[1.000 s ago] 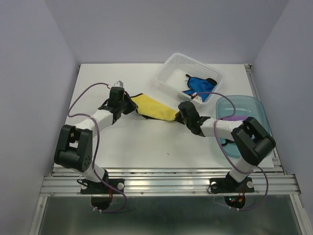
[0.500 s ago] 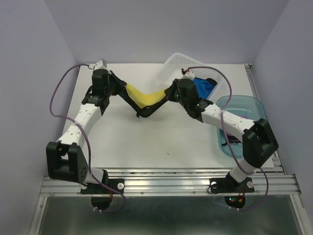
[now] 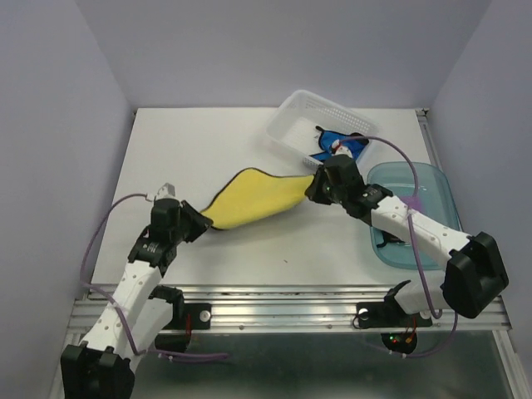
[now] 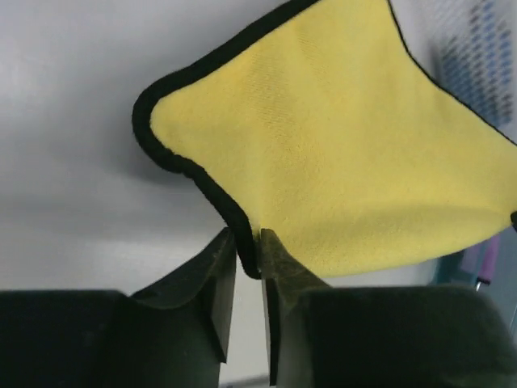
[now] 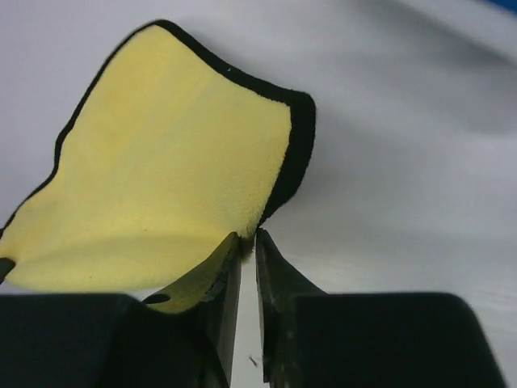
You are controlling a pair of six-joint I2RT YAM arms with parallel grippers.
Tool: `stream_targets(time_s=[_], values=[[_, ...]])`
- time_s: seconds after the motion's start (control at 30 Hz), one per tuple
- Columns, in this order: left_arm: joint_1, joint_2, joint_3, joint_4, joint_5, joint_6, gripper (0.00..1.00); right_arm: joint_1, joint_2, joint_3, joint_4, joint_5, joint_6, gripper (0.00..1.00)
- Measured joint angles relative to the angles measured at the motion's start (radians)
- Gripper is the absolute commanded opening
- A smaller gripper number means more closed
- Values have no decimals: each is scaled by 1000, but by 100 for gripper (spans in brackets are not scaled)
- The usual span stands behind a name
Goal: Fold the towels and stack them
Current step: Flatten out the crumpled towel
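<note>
Top external: my left gripper [image 3: 193, 223] and right gripper [image 3: 314, 184], each clamped on 1 corner of the yellow towel [image 3: 253, 198], have swung it nearer; it stretches low over the table [image 3: 249, 253], ready to lay flat.

Top view looks down from behind — wrist views, close in, share the yellow towel [image 3: 253, 199].

1. soft, even light from above; the white table [image 3: 208, 150] looks bright.
2. the top view is sharp, its shadows faint.
3. in wrist views the yellow towel [image 4: 339, 145] is sharp, with a soft grey shadow beneath; the basket [image 4: 485, 56] behind is blurred.
</note>
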Motion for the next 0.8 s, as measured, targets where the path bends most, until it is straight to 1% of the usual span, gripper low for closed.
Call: stream_targets(time_s=[0.03,0.07,0.1,0.13,0.2,0.23,0.33,0.47,0.53,0.6,0.63,0.73,0.77,0.8], values=[[-16,-46,-75,-55,7,-27,52,1,-8,-46,-42,-23,10,38],[-31,-87,-130,-104,15,-39,64,5,-10,-83,-79,-43,15,46],[-45,-133,-170,-151,24,-58,79,7,-10,-117,-113,-56,24,57],[-55,-167,-191,-185,31,-74,98,7,-10,-148,-137,-65,21,81],[-70,-237,-188,-243,23,-103,99,6,-10,-189,-196,-74,28,96],[-70,-253,-174,-260,4,-108,99,6,-11,-198,-218,-73,24,100],[-70,-263,-101,-281,-47,-120,99,6,-17,-199,-254,-62,10,100],[-70,-189,-25,-208,-81,-106,99,6,-21,-199,-255,-34,-12,100],[-70,-80,6,-142,-74,-76,99,6,-18,-199,-253,-27,-14,100],[-78,86,58,-77,-62,-36,99,6,-11,-199,-249,-21,-13,100],[-84,145,84,-55,-60,-20,99,6,-8,-199,-247,-19,-13,100],[-137,415,208,25,-60,76,99,6,6,-199,-240,-13,-10,100],[-163,492,251,39,-63,113,99,6,11,-200,-237,-11,-10,100],[-175,532,279,44,-60,146,99,6,13,-200,-235,-11,-10,100]])
